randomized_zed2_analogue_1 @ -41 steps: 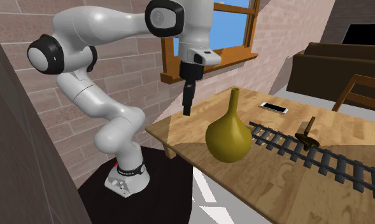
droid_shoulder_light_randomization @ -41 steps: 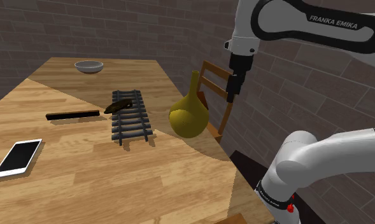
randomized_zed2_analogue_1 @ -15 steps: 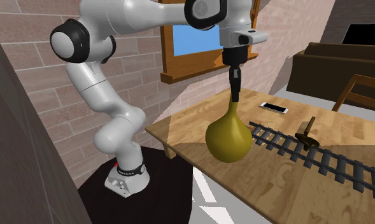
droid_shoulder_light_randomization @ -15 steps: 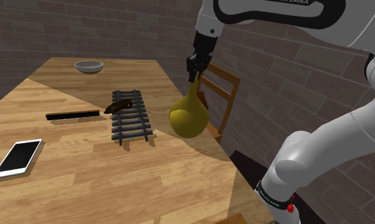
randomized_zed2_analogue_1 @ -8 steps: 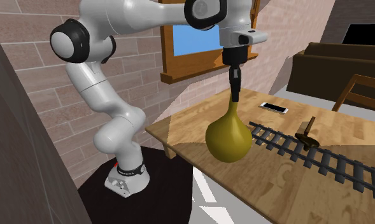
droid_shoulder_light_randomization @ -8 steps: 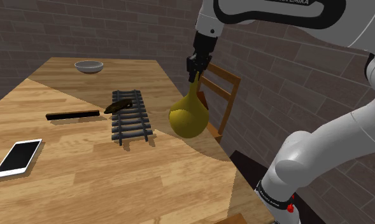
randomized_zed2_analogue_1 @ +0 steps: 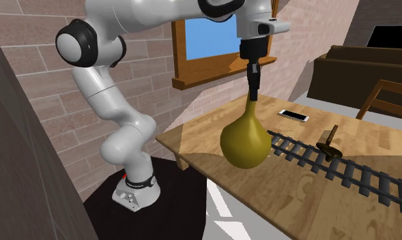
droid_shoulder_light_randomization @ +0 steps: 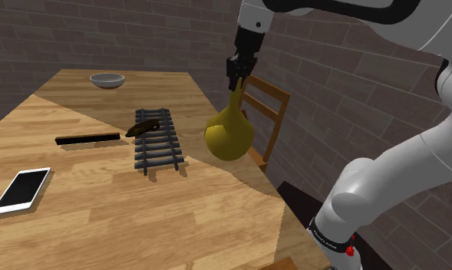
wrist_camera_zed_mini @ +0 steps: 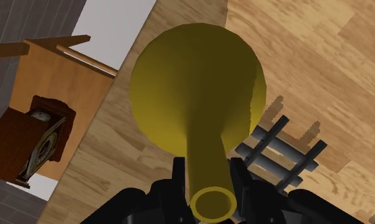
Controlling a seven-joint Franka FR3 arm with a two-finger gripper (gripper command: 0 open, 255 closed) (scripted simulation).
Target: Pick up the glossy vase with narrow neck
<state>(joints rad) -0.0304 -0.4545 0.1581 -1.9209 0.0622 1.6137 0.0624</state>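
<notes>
The vase [droid_shoulder_light_randomization: 229,136] is glossy olive-yellow, with a round body and a long narrow neck. My gripper [droid_shoulder_light_randomization: 234,84] points straight down and is shut on the top of that neck. In the second exterior view the vase [randomized_zed2_analogue_1: 245,142] hangs upright under the gripper [randomized_zed2_analogue_1: 252,94], just above the wooden table [randomized_zed2_analogue_1: 199,140] near its corner. From the wrist view, the two black fingers [wrist_camera_zed_mini: 178,177] clasp the neck on either side below the open mouth, the gripper [wrist_camera_zed_mini: 211,181] centred on it, and the vase [wrist_camera_zed_mini: 198,95] bulges out beyond.
A toy rail track [droid_shoulder_light_randomization: 156,140] with a dark object [droid_shoulder_light_randomization: 145,128] on it lies beside the vase. Farther along the table are a black bar [droid_shoulder_light_randomization: 87,139], a phone [droid_shoulder_light_randomization: 21,190] and a grey bowl [droid_shoulder_light_randomization: 107,80]. A wooden chair [droid_shoulder_light_randomization: 264,107] stands past the table's edge.
The gripper came over from beside the vase, dropped onto the neck and shut on it. In the last half second the vase has risen slightly with the gripper.
</notes>
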